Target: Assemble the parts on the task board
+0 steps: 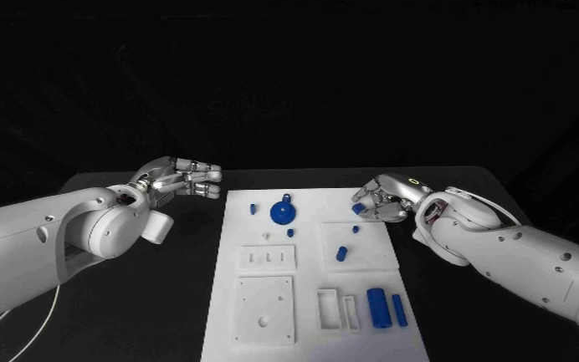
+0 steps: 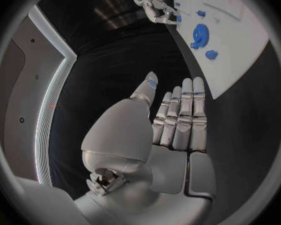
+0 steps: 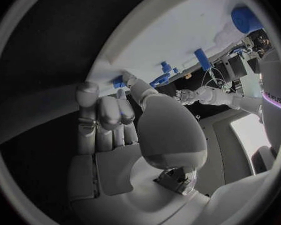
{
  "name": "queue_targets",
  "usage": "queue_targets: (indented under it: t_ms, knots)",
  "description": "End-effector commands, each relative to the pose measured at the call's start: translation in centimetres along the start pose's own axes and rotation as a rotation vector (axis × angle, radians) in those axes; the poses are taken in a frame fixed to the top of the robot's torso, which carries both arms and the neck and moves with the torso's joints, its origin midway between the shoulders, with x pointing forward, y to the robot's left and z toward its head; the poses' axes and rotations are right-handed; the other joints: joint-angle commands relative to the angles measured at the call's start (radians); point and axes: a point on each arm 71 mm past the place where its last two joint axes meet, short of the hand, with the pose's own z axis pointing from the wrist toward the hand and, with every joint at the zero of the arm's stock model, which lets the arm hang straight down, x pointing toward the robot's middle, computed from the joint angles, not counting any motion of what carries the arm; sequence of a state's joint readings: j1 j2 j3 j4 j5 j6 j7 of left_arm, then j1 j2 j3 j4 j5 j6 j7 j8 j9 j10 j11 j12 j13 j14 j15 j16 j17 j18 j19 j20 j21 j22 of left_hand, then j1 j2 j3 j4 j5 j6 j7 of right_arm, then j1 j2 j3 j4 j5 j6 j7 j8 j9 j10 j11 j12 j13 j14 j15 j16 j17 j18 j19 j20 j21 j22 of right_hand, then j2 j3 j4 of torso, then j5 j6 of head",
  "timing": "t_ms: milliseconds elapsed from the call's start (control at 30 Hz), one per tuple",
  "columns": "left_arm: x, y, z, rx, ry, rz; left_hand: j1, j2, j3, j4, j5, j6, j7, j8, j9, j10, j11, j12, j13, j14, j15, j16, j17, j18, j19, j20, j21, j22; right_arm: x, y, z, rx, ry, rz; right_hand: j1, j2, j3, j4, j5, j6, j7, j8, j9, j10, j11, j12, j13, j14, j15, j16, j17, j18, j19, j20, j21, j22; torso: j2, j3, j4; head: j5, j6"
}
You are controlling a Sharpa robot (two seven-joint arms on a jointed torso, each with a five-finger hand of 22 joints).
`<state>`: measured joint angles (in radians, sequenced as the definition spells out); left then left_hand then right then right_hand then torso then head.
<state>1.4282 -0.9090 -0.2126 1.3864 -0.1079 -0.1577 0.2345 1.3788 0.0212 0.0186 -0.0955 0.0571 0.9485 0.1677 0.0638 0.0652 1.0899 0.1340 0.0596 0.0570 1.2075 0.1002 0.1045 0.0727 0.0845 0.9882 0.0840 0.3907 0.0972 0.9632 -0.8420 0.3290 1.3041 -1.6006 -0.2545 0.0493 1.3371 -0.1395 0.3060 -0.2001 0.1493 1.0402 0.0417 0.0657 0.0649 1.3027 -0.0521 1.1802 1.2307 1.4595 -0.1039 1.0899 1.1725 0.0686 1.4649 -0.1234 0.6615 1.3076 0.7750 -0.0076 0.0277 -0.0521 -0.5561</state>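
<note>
Head view: we see the right hand [image 1: 386,198] closing around a small blue part [image 1: 358,208] at the task board's [image 1: 311,295] far right edge. Our left hand [image 1: 181,180], fingers together and empty, hovers beside the board; a blue gear [image 1: 283,213] lies between them.

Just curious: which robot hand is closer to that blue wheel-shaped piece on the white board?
Both are about equally close to the blue wheel: the right robot hand is over the task board; the left robot hand hovers off its edge.
</note>
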Motion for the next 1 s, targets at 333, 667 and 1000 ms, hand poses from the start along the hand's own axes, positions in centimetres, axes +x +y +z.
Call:
queue_targets:
  t_ms: [333,667,1000]
  knots:
    - [0.2,-0.1,0.1,0.002,0.017,-0.002,0.009,0.003,-0.003,0.002,-0.005,-0.006,-0.001,-0.001,0.0,-0.004,0.005,0.001,0.001,-0.002,0.001,0.001,0.0,-0.002,-0.002,0.0,0.007,-0.001,1.0,-0.3,0.1,0.045,0.059,-0.013,0.004,-0.004,-0.05,0.035,-0.006,-0.001,0.012,-0.003,-0.001,-0.01,0.002,-0.009,-0.003,-0.002,-0.001,-0.013,-0.006,-0.012,0.038,-0.003,-0.02,0.073,0.0,-0.0009,0.0003,0.0,-0.001]
    - [0.2,0.0,0.0,-0.003,0.015,-0.002,0.009,0.006,-0.004,0.006,-0.005,-0.006,-0.001,-0.001,0.0,-0.004,0.005,0.001,0.001,-0.002,0.001,0.002,0.0,-0.002,-0.001,0.0,0.006,-0.002,1.4,-0.8,0.0,0.072,0.095,-0.021,-0.015,-0.008,-0.021,0.083,-0.013,0.071,0.036,-0.003,-0.001,-0.015,0.033,-0.005,-0.005,-0.003,0.021,-0.013,-0.01,0.004,0.039,0.018,-0.029,0.073,0.001,0.0002,-0.0005,0.001,-0.002]
    - [0.2,0.0,0.0,-0.008,0.015,-0.002,0.008,0.007,-0.003,0.008,-0.005,-0.006,-0.001,-0.001,-0.001,-0.005,0.005,0.001,0.001,-0.002,0.001,0.002,0.0,-0.002,-0.001,0.0,0.006,-0.003,1.6,-0.9,0.0,0.076,0.113,-0.012,-0.039,-0.005,0.001,0.122,-0.015,0.114,0.038,-0.003,0.0,-0.017,0.042,-0.002,-0.008,-0.003,0.028,-0.01,-0.011,0.012,0.041,0.026,-0.03,0.073,0.0,0.0008,-0.0018,0.0,-0.001]
